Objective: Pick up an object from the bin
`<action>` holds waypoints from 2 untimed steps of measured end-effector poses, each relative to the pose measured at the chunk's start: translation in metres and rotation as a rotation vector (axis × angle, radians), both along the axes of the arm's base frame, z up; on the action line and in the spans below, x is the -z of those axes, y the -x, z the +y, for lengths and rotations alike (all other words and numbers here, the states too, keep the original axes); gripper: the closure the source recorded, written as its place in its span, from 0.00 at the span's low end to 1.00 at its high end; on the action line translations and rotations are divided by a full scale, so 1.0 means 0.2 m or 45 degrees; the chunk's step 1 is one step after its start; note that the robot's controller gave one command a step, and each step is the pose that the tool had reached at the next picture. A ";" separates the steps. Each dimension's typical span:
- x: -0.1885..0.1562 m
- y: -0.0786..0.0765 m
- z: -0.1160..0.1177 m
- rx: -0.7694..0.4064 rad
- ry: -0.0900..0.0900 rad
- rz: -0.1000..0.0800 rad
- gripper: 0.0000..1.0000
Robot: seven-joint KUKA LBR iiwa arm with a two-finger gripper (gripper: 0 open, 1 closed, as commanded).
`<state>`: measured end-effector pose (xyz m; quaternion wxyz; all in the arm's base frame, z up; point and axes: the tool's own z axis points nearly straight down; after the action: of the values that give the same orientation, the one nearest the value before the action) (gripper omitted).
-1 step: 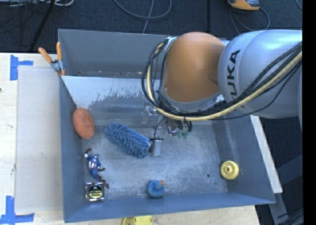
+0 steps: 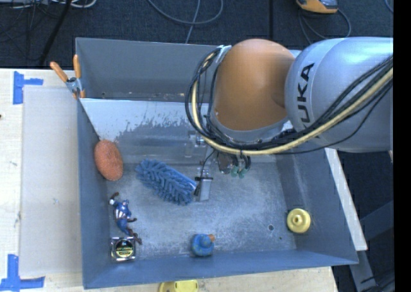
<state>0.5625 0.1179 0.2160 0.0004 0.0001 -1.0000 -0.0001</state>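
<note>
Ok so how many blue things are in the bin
3: a bristly brush mid-bin, a small figure lower left, a round piece at the front. The arm may hide more.

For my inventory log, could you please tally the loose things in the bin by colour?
Blue: 3 (bristly blue brush, small blue figurine, round blue plastic piece)
Orange: 1 (oval orange lump)
Yellow: 1 (round yellow knob)
Yellow and black: 1 (yellow-and-black tape measure)
Total: 6
</note>
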 end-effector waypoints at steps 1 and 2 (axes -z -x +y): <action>0.23 -0.08 0.04 0.154 0.000 -0.003 0.00; 0.30 -0.18 0.07 0.338 0.000 -0.001 0.00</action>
<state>0.5976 0.1312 0.1570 0.0000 -0.1321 -0.9912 -0.0002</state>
